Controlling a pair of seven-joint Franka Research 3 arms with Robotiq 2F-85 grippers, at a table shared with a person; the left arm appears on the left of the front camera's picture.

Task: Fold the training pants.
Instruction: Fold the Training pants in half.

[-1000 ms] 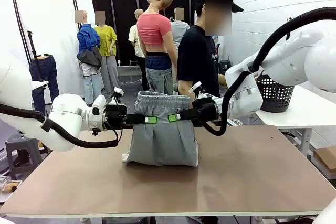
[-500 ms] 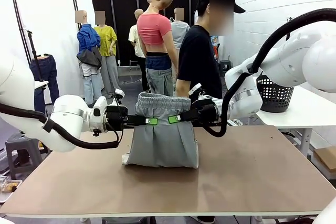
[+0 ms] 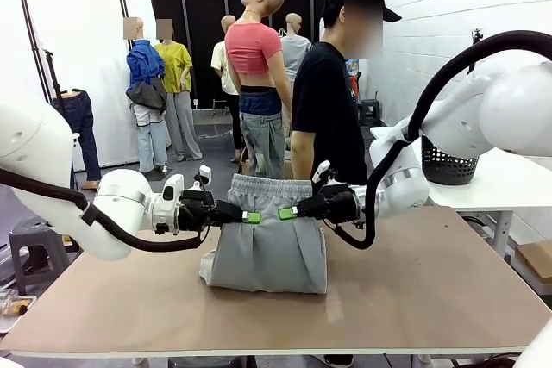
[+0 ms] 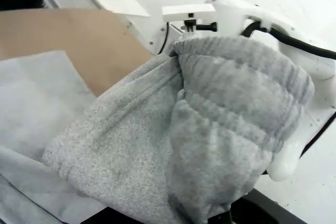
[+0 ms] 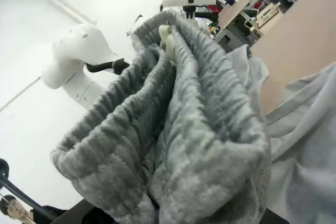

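Front view: training pants (image 3: 269,234) hanging over the middle of the brown table (image 3: 414,290), waistband uppermost, lower cloth bunched on the tabletop. Left gripper (image 3: 250,217) just below the pants' waistband, near the middle, green pads pinched together on the cloth; right gripper (image 3: 288,212) close beside it, likewise clamped just below the waistband, so both grips raised off the table with the garment hanging from them. Person in a black shirt (image 3: 326,101) standing just behind the pants at the table's far edge. Black mesh basket (image 3: 452,165) on a white side table, well to the right of the pants. Left wrist view: gathered grey waistband (image 4: 236,108) folded over close to the lens, hiding the fingers, presumably pinched below the frame's bottom edge; more grey cloth trailing down onto the brown table (image 4: 84,40); the other arm's white body (image 4: 252,19) just beyond the pants. Right wrist view: ribbed waistband (image 5: 194,124) bunched right before the camera, fingers covered by it; brown table (image 5: 299,30) beyond the pants, the other white arm (image 5: 79,56) behind the waistband.
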